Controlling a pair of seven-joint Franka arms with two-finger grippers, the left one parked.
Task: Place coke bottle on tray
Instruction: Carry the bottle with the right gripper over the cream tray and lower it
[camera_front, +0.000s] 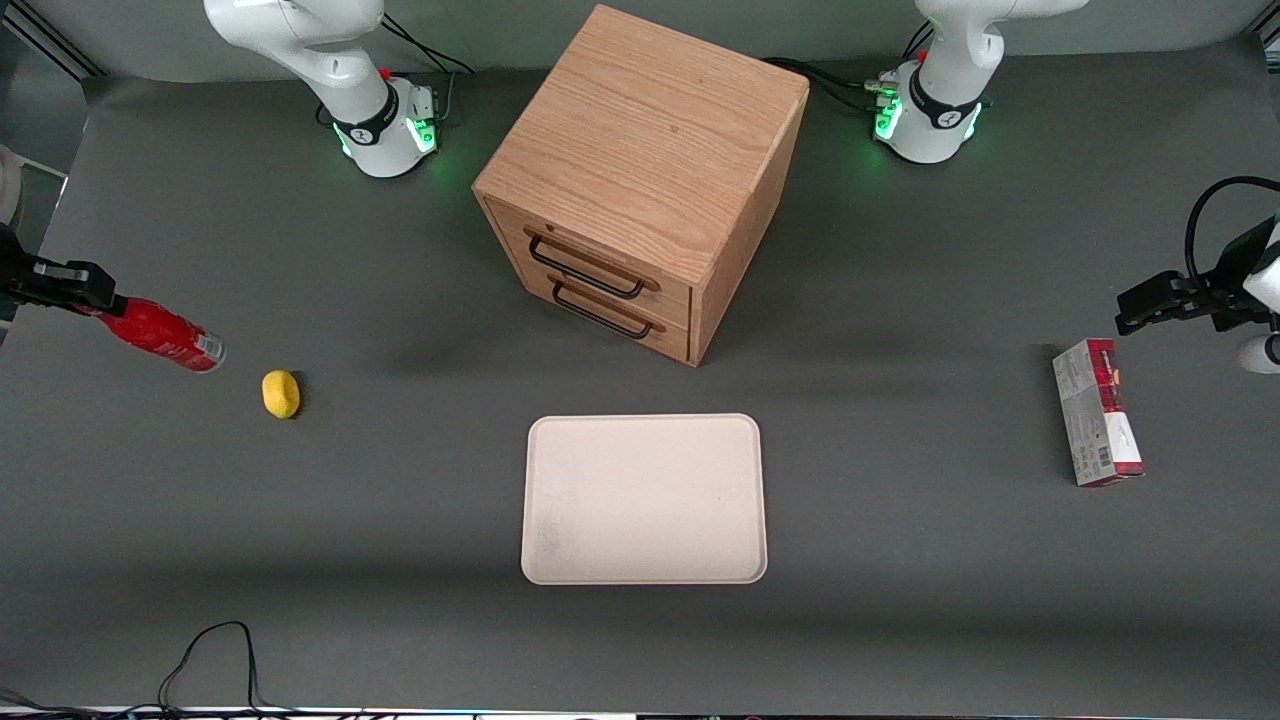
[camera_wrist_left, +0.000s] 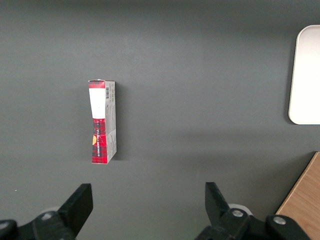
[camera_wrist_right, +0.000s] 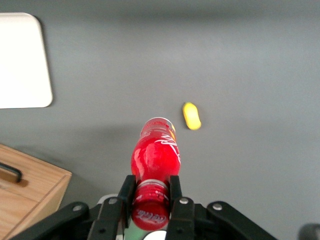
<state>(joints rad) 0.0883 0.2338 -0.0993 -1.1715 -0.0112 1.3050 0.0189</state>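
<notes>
The tray (camera_front: 644, 498) was seen flat on the table with nothing on it, in front of the drawer cabinet (camera_front: 640, 180). The coke bottle (camera_front: 160, 334) was held tilted above the table at the working arm's end, pinched at the neck by the gripper (camera_wrist_right: 150, 196). A yellow lump (camera_front: 281, 393) lay near it; open mat lay between that and the tray. A carton (camera_front: 1097, 411) lay toward the parked arm's end.

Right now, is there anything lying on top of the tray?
No. The tray shows only its bare cream surface. The coke bottle is held by its neck in the gripper at the working arm's end of the table, jaws closed.
</notes>
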